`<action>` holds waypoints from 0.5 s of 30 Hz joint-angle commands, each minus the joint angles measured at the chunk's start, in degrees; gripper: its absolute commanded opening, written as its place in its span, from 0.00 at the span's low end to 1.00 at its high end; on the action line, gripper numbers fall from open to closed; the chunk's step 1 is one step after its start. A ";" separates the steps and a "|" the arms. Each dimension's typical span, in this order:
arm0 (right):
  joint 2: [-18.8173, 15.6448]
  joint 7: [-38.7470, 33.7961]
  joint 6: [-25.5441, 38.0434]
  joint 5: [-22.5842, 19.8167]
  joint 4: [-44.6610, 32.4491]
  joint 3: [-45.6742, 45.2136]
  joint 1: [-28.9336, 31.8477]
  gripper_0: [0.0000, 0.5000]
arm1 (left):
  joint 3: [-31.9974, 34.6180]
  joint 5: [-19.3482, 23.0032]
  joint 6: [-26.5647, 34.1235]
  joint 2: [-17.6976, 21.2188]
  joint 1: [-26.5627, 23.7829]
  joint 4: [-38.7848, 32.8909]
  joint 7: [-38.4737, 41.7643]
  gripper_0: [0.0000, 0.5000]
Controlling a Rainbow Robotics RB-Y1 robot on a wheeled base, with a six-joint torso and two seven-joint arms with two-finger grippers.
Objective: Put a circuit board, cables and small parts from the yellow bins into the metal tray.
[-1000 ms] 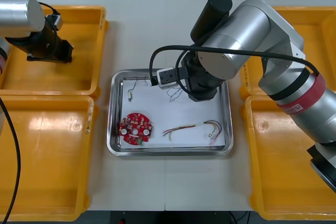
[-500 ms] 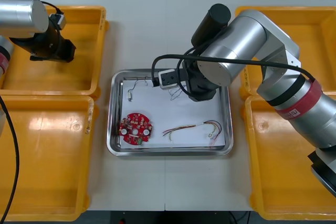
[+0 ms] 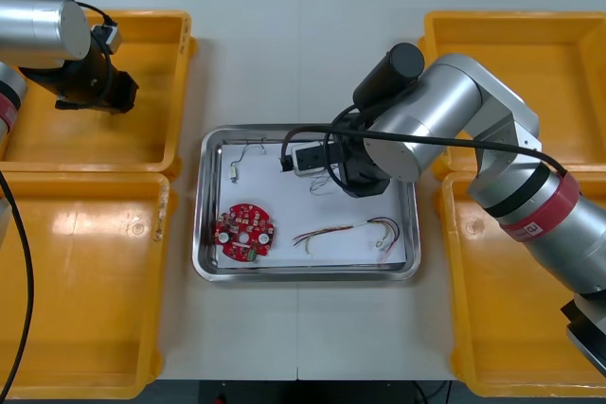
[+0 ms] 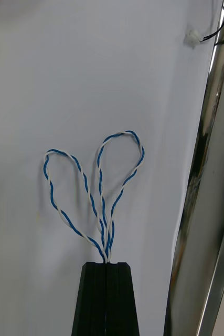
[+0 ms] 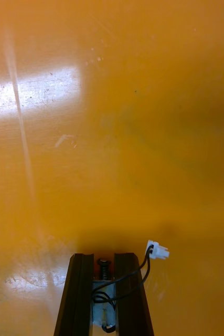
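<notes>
From where I stood over the front view, the metal tray (image 3: 201, 234) sat between the yellow bins and already held a round red circuit board (image 3: 246, 232) near its left corner, a red and yellow cable (image 3: 350, 229) beside that, and a thin black lead (image 3: 248, 149) along its far wall. The right gripper (image 3: 336, 172) hung low over the tray's far half, which I took to mean it had come there to set something down. The left gripper (image 3: 114, 94) was poised over the far left yellow bin (image 3: 176, 63), well apart from the tray. In the right wrist view its two fingers (image 4: 93, 294) were pressed together on the ends of a twisted blue and white cable (image 4: 101, 184), whose two loops fanned out over the tray's white floor just beside the shiny wall (image 4: 206, 210); I could not tell whether the loops touched the floor, but it looked like the moment before a release. In the left wrist view the fingers (image 5: 80, 294) stood a little apart, clamped on a small metal block with a black cable (image 5: 138, 275) and a white plug (image 5: 158, 251), close above the bin's orange floor (image 5: 117, 131), seemingly a fresh pick awaiting its trip to the tray.
</notes>
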 commanded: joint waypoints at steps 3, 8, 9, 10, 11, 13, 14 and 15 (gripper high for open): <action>-0.36 1.19 -2.31 1.99 -0.56 2.72 0.62 0.00 | -0.75 0.76 0.10 0.67 -2.78 -0.08 -5.23 0.00; -0.36 1.19 -2.92 2.34 -0.48 2.72 0.88 0.00 | -0.39 0.41 1.77 0.67 -2.87 -1.13 -5.23 0.00; -0.36 1.28 -3.01 2.42 -0.48 2.72 0.88 0.00 | -0.13 0.33 2.21 0.67 -2.87 -1.48 -5.23 0.00; -0.36 1.28 -3.01 2.42 -0.56 2.72 0.97 0.00 | 0.40 0.06 3.44 0.75 -2.78 -2.01 -5.23 0.00; -0.36 1.36 -3.01 2.42 -0.56 2.72 1.06 0.00 | 1.01 -0.03 4.49 0.75 -2.78 -2.80 -5.23 0.00; -0.45 1.36 -3.01 2.60 -0.56 2.72 1.15 0.00 | 1.98 -0.29 6.43 0.84 -2.78 -3.94 -5.14 0.00; -0.45 1.36 -3.10 2.69 -0.56 2.72 1.24 0.00 | 2.51 -0.55 7.75 0.93 -2.78 -5.00 -5.14 0.00; -0.45 1.36 -3.18 2.69 -0.56 2.72 1.32 0.00 | 2.77 -0.64 8.45 0.93 -2.78 -5.44 -5.06 0.00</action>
